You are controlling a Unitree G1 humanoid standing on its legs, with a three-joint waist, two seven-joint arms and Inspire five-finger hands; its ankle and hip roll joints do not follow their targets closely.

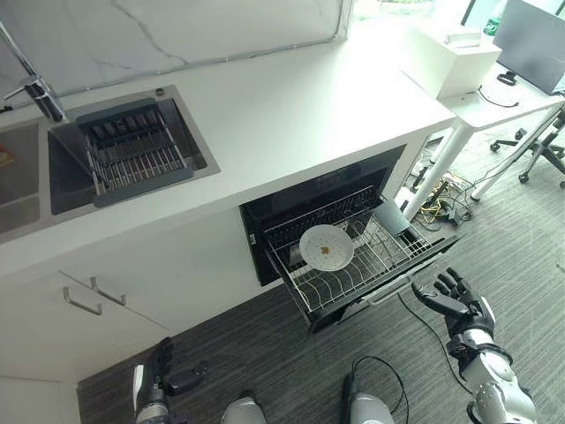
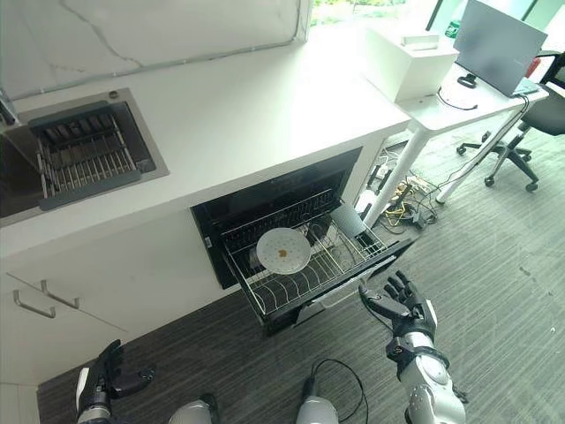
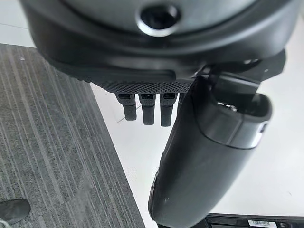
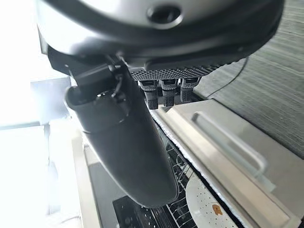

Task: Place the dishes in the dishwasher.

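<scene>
Plate (image 1: 326, 246) lying face up in dishwasher rack (image 1: 375, 267), no legible writing; right hand (image 1: 457, 296) spread, left hand (image 1: 161, 371) relaxed

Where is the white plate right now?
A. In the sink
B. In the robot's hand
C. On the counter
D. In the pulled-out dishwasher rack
D. The plate lies in the wire rack pulled out from under the counter, while the right hand is open and apart from it, near the rack's front.
</scene>
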